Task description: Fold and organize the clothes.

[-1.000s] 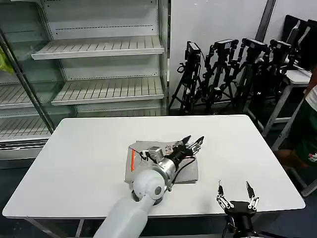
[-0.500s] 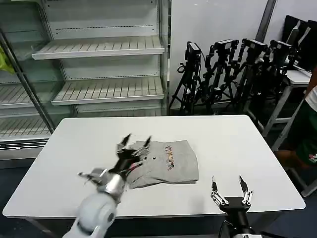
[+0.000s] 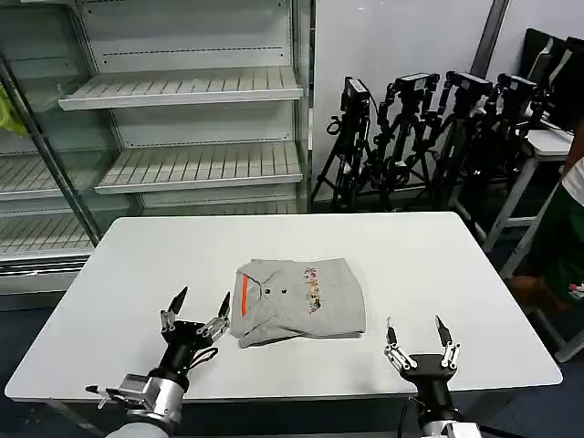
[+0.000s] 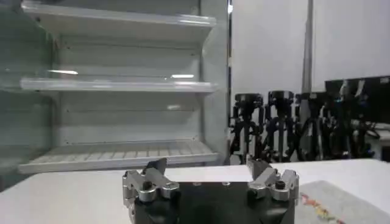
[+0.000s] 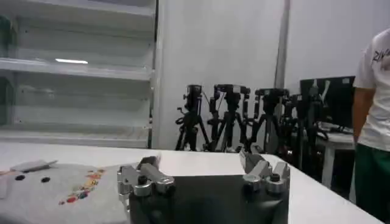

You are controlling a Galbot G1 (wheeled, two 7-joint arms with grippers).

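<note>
A folded light grey shirt (image 3: 299, 299) lies in the middle of the white table (image 3: 137, 274), with an orange stripe along its left edge, small buttons and a multicoloured print on top. Its corner shows in the left wrist view (image 4: 332, 204) and its printed part in the right wrist view (image 5: 55, 189). My left gripper (image 3: 195, 310) stands open near the table's front edge, left of the shirt and apart from it, with nothing between its fingers (image 4: 208, 170). My right gripper (image 3: 416, 336) stands open at the front right, also holding nothing (image 5: 201, 165).
An empty shelving unit (image 3: 182, 91) stands behind the table on the left. Several black tripods (image 3: 420, 128) are lined up behind on the right. A person (image 5: 373, 109) stands at the far right, away from the table.
My left arm has drawn back from over the shirt to the table's front left, leaving the shirt folded and uncovered. The right gripper shifted slightly left.
</note>
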